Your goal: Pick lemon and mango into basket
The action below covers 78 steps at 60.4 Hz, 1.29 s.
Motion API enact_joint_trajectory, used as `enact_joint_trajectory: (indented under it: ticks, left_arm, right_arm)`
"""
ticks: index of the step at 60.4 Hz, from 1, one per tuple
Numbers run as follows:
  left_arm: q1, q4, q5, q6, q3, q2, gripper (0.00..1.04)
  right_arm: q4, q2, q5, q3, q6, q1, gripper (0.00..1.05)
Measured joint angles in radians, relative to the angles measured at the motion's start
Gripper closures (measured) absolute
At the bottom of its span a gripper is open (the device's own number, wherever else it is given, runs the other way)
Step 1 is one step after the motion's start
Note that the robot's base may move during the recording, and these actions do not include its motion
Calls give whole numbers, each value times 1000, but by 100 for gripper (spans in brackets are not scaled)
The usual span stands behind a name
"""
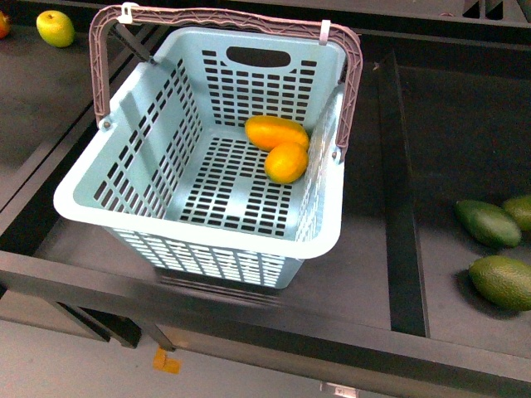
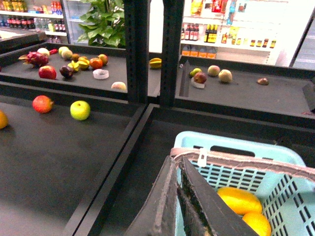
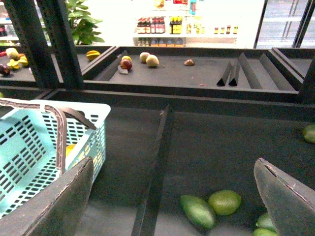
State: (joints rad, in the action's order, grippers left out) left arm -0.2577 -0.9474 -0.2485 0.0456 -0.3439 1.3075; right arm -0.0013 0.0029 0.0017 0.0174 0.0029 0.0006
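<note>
The pale teal basket (image 1: 83,178) fills the middle of the front view, its brown handle (image 1: 224,16) raised over the far rim. On its slotted floor at the far right lie the long mango (image 1: 276,131) and, touching it, the rounder lemon (image 1: 286,162). My left gripper (image 2: 175,160) is shut and empty, short of the basket; in the front view no part of it shows. The left wrist view also catches the mango (image 2: 239,199) and lemon (image 2: 256,223). My right gripper (image 3: 173,167) is open over the shelf right of the basket (image 3: 29,142), holding nothing.
Dark green fruits (image 1: 488,222) (image 1: 503,282) lie on the right shelf section, beyond a raised divider (image 1: 402,207). A yellow-green apple (image 1: 55,28) sits far left. Under the right gripper are more green fruits (image 3: 197,210) (image 3: 225,201). The shelf's front edge (image 1: 249,311) runs below the basket.
</note>
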Motion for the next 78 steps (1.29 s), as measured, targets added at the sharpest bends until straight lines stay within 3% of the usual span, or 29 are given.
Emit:
enact_joint_trajectory:
  ticks: [29,32,35,78]
  left_arm:
    - [163,87,155,-31,277,-387,101]
    - [220,126,236,-33,308,-431,101]
    - [249,172,241,-34,317,-488,101]
    - [253,631,248,-34,329,-992,101]
  right_arm:
    - [0,0,0,0,0,0,9]
    - [0,0,0,0,0,0,9]
    - [0,0,1,0,0,0,9]
    - [0,0,0,0,0,0,9]
